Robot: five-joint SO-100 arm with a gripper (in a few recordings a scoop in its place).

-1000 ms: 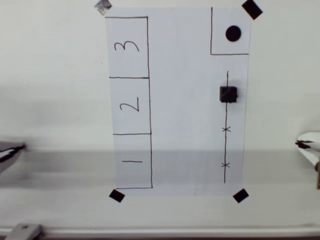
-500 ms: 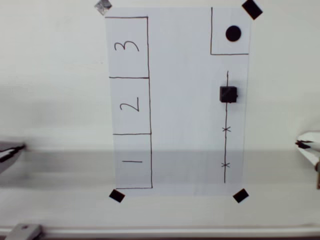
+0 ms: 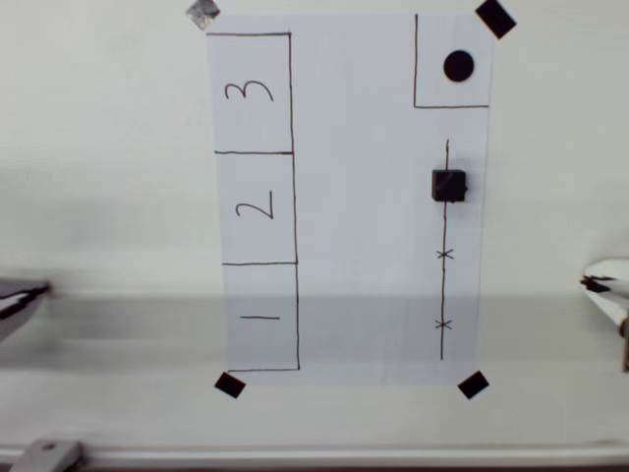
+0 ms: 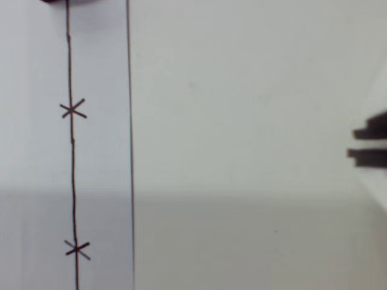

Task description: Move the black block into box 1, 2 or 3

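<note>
Paper [image 3: 364,197] lies flat on the pale table [image 3: 98,147], pinned by black tape squares [image 3: 229,384] at three corners and a greyish piece [image 3: 202,13] at its top left corner in the overhead view. Along the sheet's left edge run three drawn rectangles, marked 3 [image 3: 251,93], 2 [image 3: 256,207] and, nearest the bottom edge, box 1 [image 3: 261,317]. Near the right edge, the black block [image 3: 449,185] sits on a drawn vertical line [image 3: 443,295] with two crosses, just below a smaller outline with a solid dot [image 3: 458,66] in the top right corner. It is well apart from box 1. At the table's right edge a white part with a dark tip, seemingly the gripper [image 3: 601,283], shows; its jaws are shut, with nothing between them. The wrist view shows the line [image 4: 74,181], its crosses and the paper's edge.
</note>
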